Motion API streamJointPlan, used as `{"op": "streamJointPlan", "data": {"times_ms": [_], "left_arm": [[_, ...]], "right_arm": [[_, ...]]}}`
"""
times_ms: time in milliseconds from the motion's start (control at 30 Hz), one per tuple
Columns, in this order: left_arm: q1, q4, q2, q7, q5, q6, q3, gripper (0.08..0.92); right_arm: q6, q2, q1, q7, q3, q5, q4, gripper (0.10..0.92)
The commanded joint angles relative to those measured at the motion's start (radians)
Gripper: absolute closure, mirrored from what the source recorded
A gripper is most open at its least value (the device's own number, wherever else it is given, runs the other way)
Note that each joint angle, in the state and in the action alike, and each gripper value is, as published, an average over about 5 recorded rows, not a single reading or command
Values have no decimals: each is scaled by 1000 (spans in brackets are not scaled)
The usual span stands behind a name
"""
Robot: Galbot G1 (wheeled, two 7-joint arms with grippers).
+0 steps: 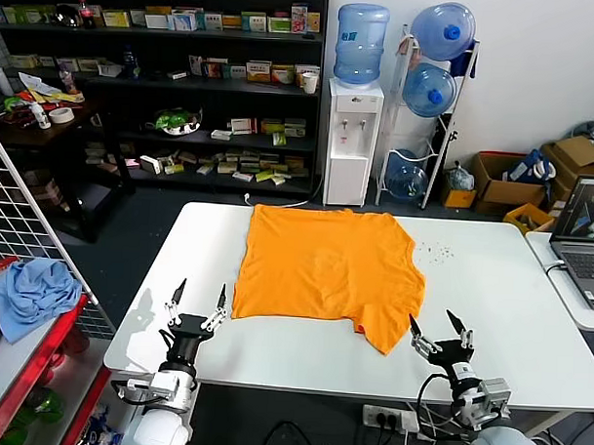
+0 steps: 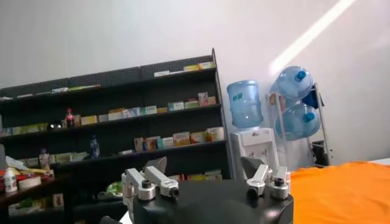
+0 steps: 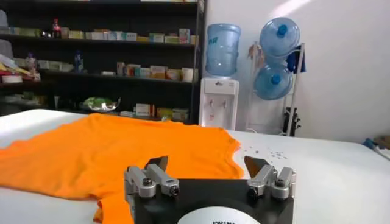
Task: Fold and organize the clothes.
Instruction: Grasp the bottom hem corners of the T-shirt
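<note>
— Where is the shirt?

— The orange T-shirt [image 1: 325, 267] lies spread flat on the white table [image 1: 489, 307], roughly in the middle and reaching toward the far edge. One sleeve hangs down toward the robot's right near corner of the cloth. No lettering shows on the upper side.

— And the grippers?

— Both sit at the near edge of the table, apart from the shirt. The left gripper [image 1: 198, 302] is just off the shirt's near left corner, fingers spread wide, holding nothing. The right gripper [image 1: 441, 332] is just beside the drooping sleeve, fingers also splayed and empty. The right wrist view shows the same: right gripper [image 3: 208, 167] apart, orange T-shirt [image 3: 103, 152] ahead of it. In the left wrist view the left gripper [image 2: 206, 168] is likewise released.

— What lies around?

— Behind the table stands a water dispenser [image 1: 355, 137], a rack of water bottles [image 1: 430, 90] beside it, and dark shelves [image 1: 185, 82] of boxes. A laptop [image 1: 582, 228] sits on a side table to the right. On the left, a light blue cloth [image 1: 33, 291] rests on a red shelf.
</note>
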Motion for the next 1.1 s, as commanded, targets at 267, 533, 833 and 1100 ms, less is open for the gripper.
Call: {"op": "streamJointPlan", "data": {"times_ms": [267, 533, 833, 1100], "left_arm": [[-110, 40, 86, -21, -178, 391, 103, 177], [-168, 91, 107, -39, -289, 423, 139, 177], [-207, 134, 97, -57, -319, 483, 189, 177], [-227, 177, 89, -68, -313, 504, 221, 177]], "right_arm": [[-199, -2, 77, 50, -63, 61, -58, 203], [-237, 9, 109, 61, -106, 44, -64, 203], [-256, 29, 156, 66, -140, 15, -97, 203], [-256, 45, 179, 70, -154, 0, -121, 203]]}}
